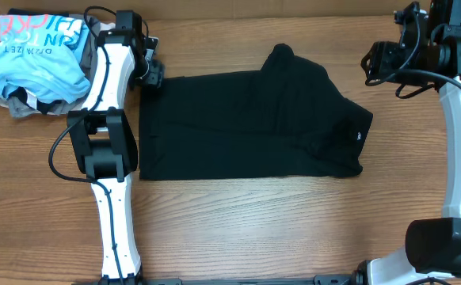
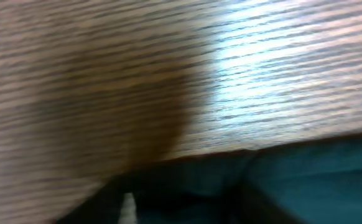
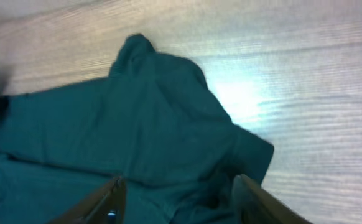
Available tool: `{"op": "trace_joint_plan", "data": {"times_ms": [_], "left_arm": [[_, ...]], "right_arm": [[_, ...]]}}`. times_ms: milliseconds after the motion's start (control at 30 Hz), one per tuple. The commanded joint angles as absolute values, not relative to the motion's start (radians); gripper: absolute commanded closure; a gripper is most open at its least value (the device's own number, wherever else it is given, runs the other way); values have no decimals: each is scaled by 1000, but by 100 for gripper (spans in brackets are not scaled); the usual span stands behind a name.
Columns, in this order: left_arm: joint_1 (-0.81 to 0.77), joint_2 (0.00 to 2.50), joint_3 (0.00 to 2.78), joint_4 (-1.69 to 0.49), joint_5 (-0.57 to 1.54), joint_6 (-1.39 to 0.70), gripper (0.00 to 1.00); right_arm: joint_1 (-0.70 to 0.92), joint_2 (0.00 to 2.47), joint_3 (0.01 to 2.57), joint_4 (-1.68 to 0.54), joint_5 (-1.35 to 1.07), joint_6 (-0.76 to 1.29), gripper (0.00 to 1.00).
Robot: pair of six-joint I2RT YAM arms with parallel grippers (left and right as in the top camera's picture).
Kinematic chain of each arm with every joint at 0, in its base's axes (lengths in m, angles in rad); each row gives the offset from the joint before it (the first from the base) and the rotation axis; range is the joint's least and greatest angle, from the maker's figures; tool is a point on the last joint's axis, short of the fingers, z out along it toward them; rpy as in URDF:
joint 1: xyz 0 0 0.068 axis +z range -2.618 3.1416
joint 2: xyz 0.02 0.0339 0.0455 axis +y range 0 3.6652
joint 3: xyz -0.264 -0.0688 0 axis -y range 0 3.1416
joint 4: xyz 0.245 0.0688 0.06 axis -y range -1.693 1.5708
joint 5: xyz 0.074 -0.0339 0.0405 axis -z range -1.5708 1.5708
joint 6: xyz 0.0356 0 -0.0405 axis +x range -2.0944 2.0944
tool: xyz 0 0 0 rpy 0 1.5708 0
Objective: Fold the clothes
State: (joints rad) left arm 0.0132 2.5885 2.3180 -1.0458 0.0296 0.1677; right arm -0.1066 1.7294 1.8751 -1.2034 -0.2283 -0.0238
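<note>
Black shirt (image 1: 238, 127) lies spread mid-tabletop (image 1: 254, 229), rumpled at its right end; left claw (image 1: 153, 77) sits at the shirt's far left corner, its grip impossible to make out through blur; right claw (image 3: 180, 202) hangs above the right end, fingers spread, holding nothing.

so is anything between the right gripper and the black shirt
Nothing visible. The right gripper hangs open near the right end of the black shirt, with only bare table between. The pile of other clothes lies far left.
</note>
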Motion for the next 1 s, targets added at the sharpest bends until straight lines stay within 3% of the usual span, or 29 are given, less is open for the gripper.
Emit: {"op": "trace_joint_plan", "data": {"times_ms": [0,33,67,133,267,400,833,967], "left_arm": [[15,2644,2330,-1040,19,179,77],[15,2642,2331,-1040,15,179,92],[15,2642,2331,-1043,15,179,96],[15,2639,2334,-1052,14,163,96],[15,2635,2347,-1096,-27,60,96],[17,2634,2408,-1208,-30,-27,96],[5,2634,2589,-1411,-25,-53,96],[5,2635,2589,-1431,-26,-53,96]], "right_arm": [[-86,1748,1871,-1158,-229,-23,51],[-77,1759,1871,-1121,-229,-23,55],[-72,1765,1871,-1100,-229,-23,58],[-50,1792,1871,-1031,-229,-23,62],[7,1868,1871,-864,-226,-23,62],[70,2000,1871,-679,-168,-16,43],[73,2277,1871,-508,-131,26,27],[59,2334,1871,-482,-131,26,25]]}}
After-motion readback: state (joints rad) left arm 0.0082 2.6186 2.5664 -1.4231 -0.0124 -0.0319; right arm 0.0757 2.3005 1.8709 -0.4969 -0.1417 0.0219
